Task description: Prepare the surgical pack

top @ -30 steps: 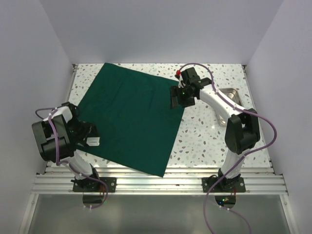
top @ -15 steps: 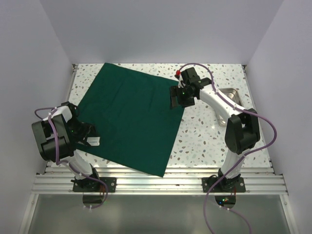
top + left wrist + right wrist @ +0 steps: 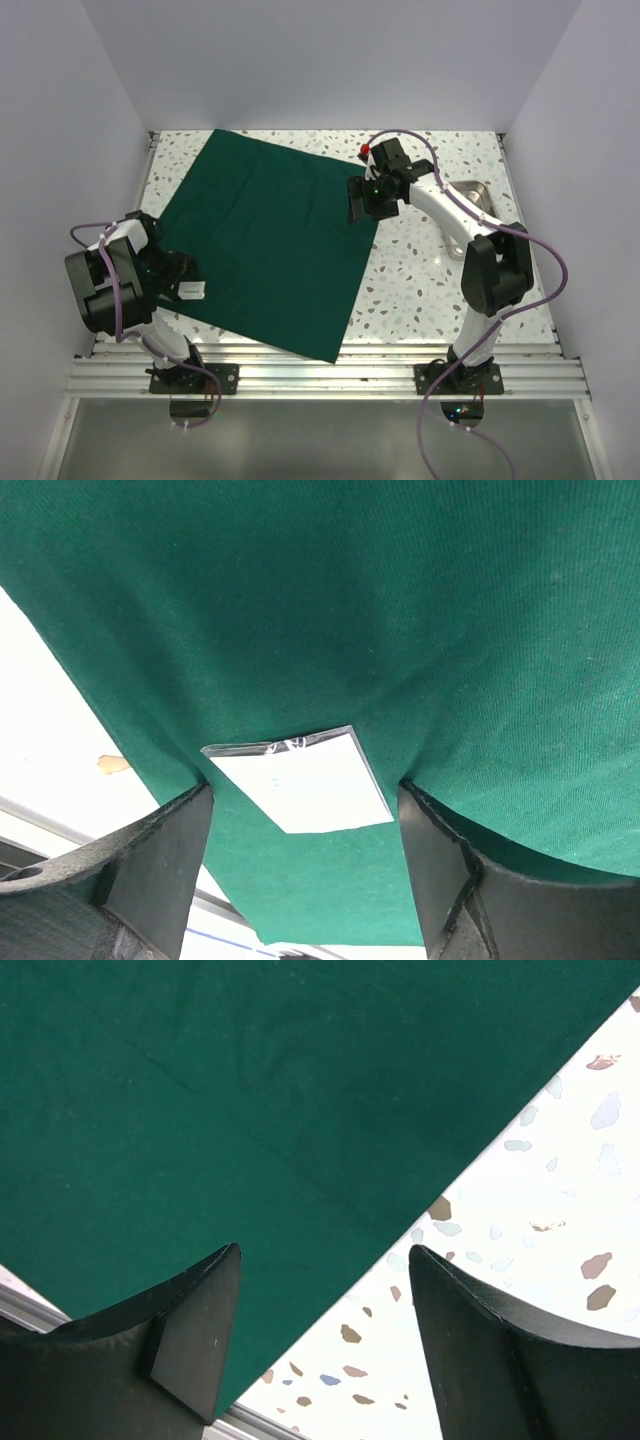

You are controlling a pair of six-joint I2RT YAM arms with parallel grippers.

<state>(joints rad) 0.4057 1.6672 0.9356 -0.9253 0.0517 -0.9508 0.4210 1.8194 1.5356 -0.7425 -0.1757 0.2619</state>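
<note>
1. Bench (image 3: 420, 270): speckled surface that carries all items.

2. Surgical pack, cloth (image 3: 270, 240): dark green sheet lying flat and unfolded on the left and middle of the bench, set at an angle to its edges. One corner points toward the near rail. No folds are made yet.

3. Steel tray (image 3: 478, 190): on the bare bench at the far right, behind the right arm and well apart from the cloth. No instruments can be made out.

4. Right end effector (image 3: 325, 1252): jaws parted and empty, hovering over the cloth's right-hand edge where green meets bare bench.

5. Left end effector (image 3: 304, 786): jaws wide, low over the near-left margin of the cloth. It is not seen clamping anything.

6. Gauze pad (image 3: 192, 291): small white flat packet lying on the cloth between the left fingers. Contact at its corners cannot be confirmed.

Assessment: an early stage, with the contents being laid out on the sheet.

Recommendation: if the pad is to be moved, grip it across its short sides and pinch the packet only, without gathering cloth underneath. Lift straight up so that the sheet is not dragged. Place items toward the centre of the cloth, leaving the margins free for folding. Bring the tray across before any wrapping begins.
</note>
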